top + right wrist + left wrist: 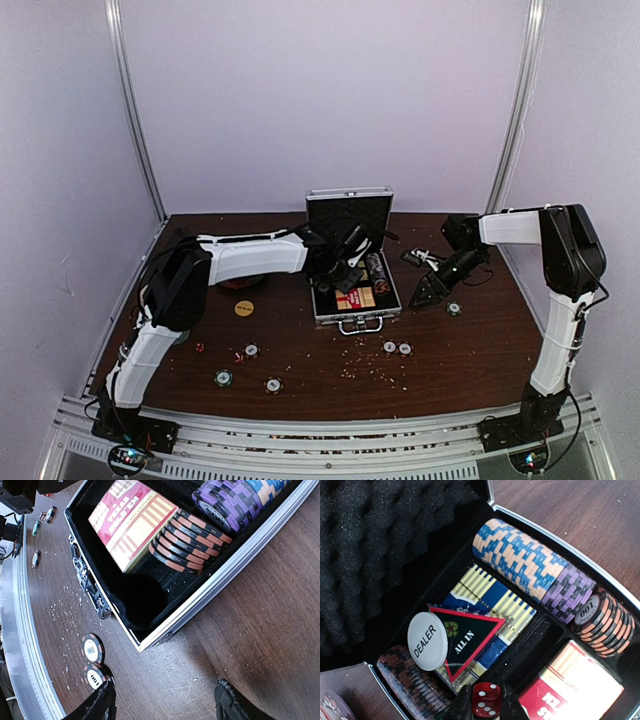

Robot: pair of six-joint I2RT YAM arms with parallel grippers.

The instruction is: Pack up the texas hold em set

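Observation:
The silver case (375, 316) lies open mid-table with its foam lid (375, 545) upright. Inside are a row of chips (530, 565), a blue card box (512, 612) under a white DEALER disc (428, 641), and a red-yellow card box (131, 522). My left gripper (335, 275) reaches into the case, opening around a small red die (487, 699) just above the tray. My right gripper (430, 292) hangs open over bare table by the case's right front corner (142, 644), nothing between its fingers (102, 702). Two loose chips (93, 650) lie by its left finger.
More loose chips (251, 350) lie across the front of the table, with two red dice (199, 347) at the front left and a yellow disc (244, 308) left of the case. Pale crumbs (365, 365) are scattered in front of the case. One chip (454, 309) lies near the right gripper.

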